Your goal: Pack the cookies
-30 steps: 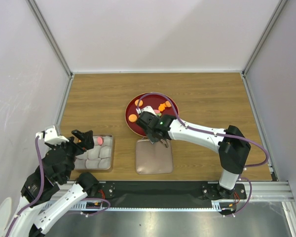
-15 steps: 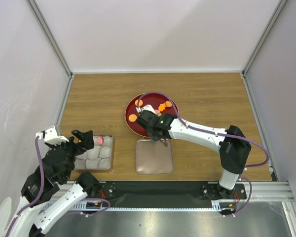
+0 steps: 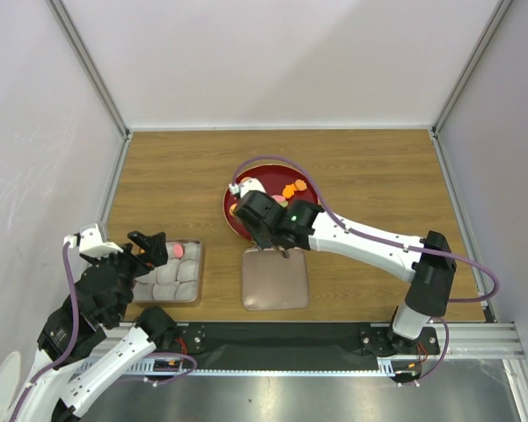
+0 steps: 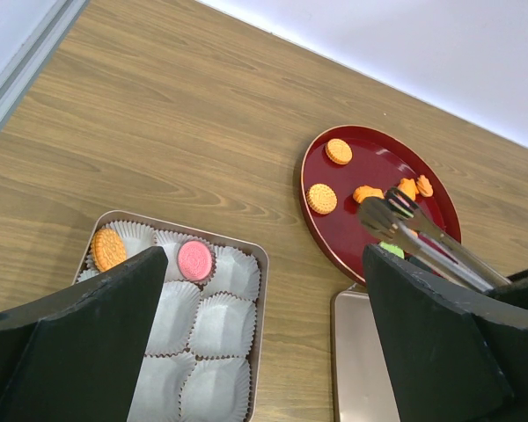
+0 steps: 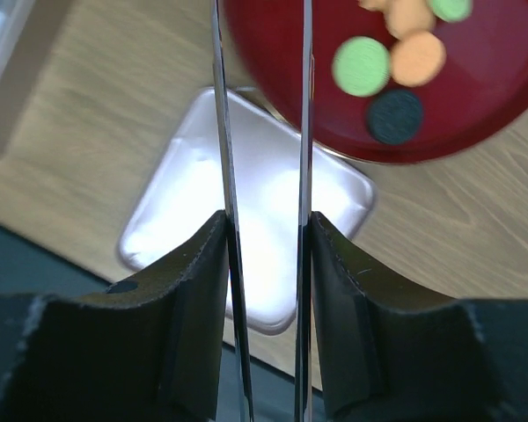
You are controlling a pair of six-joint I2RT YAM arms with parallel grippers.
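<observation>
Several orange cookies (image 3: 289, 190) lie on the red plate (image 3: 228, 211); in the left wrist view they lie (image 4: 321, 198) across the plate (image 4: 370, 167). The right wrist view shows a green cookie (image 5: 362, 66), a dark one (image 5: 396, 115) and an orange one (image 5: 417, 54). A pink cookie (image 4: 194, 260) and an orange cookie (image 4: 108, 249) sit in paper cups in the metal tray (image 4: 262, 264). My right gripper (image 3: 264, 218) (image 5: 264, 237) is shut on metal tongs (image 5: 304, 105), whose tips (image 4: 374, 211) hang over the plate. My left gripper (image 3: 150, 249) (image 4: 264, 264) is open and empty above the tray (image 3: 196, 272).
The pinkish-brown metal lid (image 3: 275, 286) lies in front of the plate, under my right wrist; it also shows in the right wrist view (image 5: 185, 220) and the left wrist view (image 4: 361, 369). White walls enclose the wooden table.
My right arm has swung left and farther over the plate with the tongs, now covering the orange cookie at the plate's left. The left arm has not moved.
</observation>
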